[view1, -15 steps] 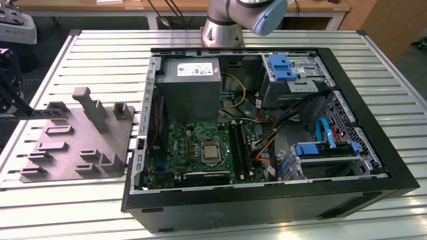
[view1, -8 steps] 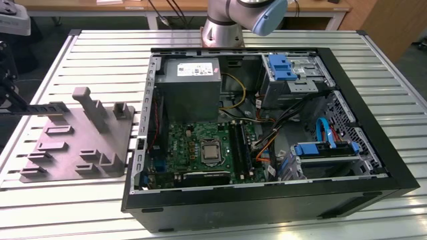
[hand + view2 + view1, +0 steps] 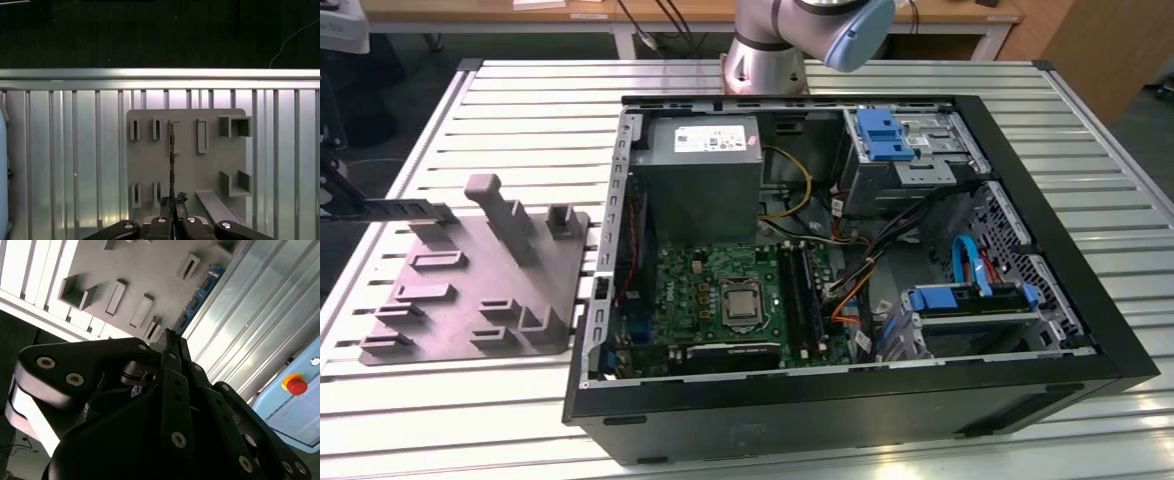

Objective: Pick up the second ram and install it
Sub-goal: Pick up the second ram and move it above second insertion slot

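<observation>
The tool (image 3: 173, 201) is clenched on the near end of the second ram (image 3: 201, 294), which juts straight out beyond its fingertips.

The exterior view looks steeply down on the tabletop (image 3: 454, 420). Both wrist views face the fixture plate (image 3: 190, 165) past the end effector (image 3: 172, 200), the first squarely, the second obliquely.

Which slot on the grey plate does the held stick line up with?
In the first wrist view the second ram, in the gripper, crosses the third narrow slot counted from the side away from the square pockets; others are bare.
</observation>
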`<action>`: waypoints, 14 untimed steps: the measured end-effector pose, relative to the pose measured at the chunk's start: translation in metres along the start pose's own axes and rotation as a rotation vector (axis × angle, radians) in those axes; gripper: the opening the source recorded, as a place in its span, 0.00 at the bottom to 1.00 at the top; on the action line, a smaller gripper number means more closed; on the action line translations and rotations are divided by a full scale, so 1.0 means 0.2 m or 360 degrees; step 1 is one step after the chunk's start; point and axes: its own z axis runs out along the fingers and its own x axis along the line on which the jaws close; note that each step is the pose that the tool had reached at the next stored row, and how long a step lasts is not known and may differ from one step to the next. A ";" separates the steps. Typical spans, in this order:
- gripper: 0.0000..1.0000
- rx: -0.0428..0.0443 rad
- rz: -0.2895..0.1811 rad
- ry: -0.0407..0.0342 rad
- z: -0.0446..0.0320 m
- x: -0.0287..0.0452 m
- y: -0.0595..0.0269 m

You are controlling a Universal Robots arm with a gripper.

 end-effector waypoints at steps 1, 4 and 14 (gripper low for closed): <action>0.14 0.0000 0.0000 0.0000 -0.006 0.000 0.000; 0.14 0.0000 0.0000 0.0000 -0.022 -0.001 -0.001; 0.14 0.0000 0.0000 -0.0002 -0.082 -0.004 -0.002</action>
